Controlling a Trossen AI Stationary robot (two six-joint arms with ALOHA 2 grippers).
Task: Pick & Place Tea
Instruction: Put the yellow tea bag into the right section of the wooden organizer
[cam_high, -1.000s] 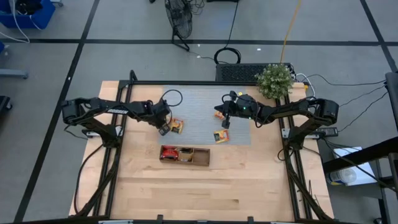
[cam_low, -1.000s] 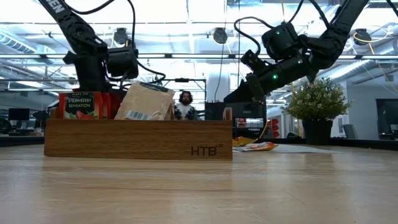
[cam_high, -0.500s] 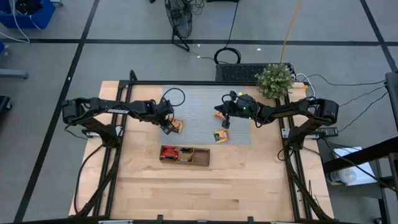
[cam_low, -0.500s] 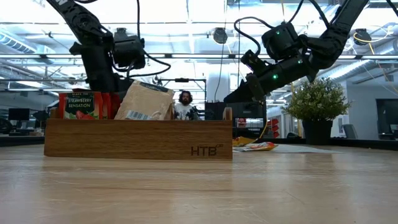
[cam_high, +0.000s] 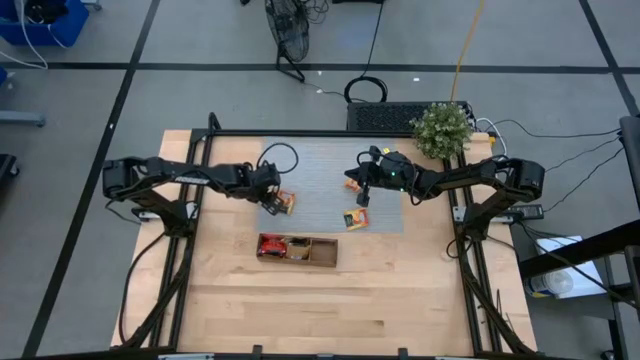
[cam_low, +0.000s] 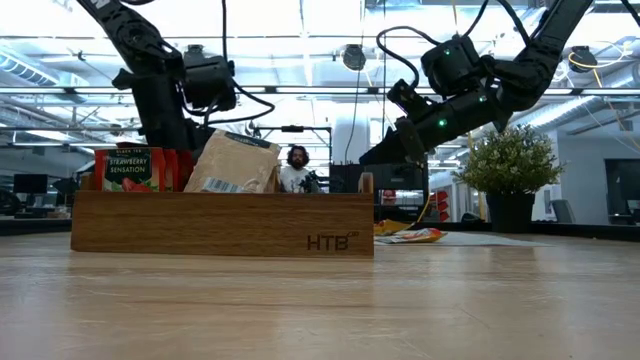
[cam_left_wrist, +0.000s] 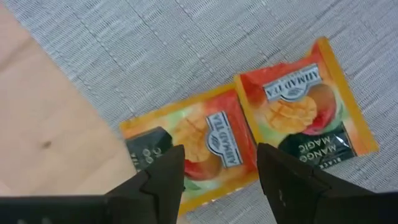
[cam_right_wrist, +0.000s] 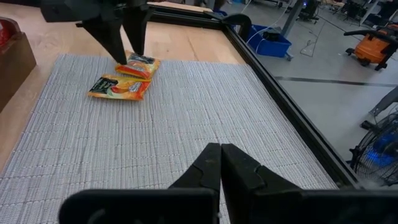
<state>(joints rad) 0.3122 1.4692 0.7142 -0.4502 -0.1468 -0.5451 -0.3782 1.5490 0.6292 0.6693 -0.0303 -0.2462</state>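
Observation:
Two orange tea packets (cam_left_wrist: 193, 146) (cam_left_wrist: 305, 112) lie flat, side by side, on the grey mat (cam_high: 320, 165) near its left edge. My left gripper (cam_left_wrist: 219, 171) points steeply down over the nearer packet, open, one finger on each side of it and nothing between them. Two more orange packets (cam_high: 353, 183) (cam_high: 356, 219) lie on the right of the mat. My right gripper (cam_high: 364, 195) hangs above the mat between those two, shut and empty. The wooden tray (cam_high: 322, 254) holds red packets (cam_low: 130, 170) and a pale packet (cam_low: 235, 165) leaning inside it.
The tray (cam_low: 220, 225) stands on the bare wood in front of the mat. A potted plant (cam_high: 441, 128) sits at the far right corner. My left arm's black cable loops in the air above the mat's far left corner (cam_high: 278, 155). A person (cam_low: 297, 170) shows in the room behind.
My left gripper has risen a little and shifted toward the two orange packets and the table's far edge, rolling its wrist. The packets lie where they were. My right arm has kept still.

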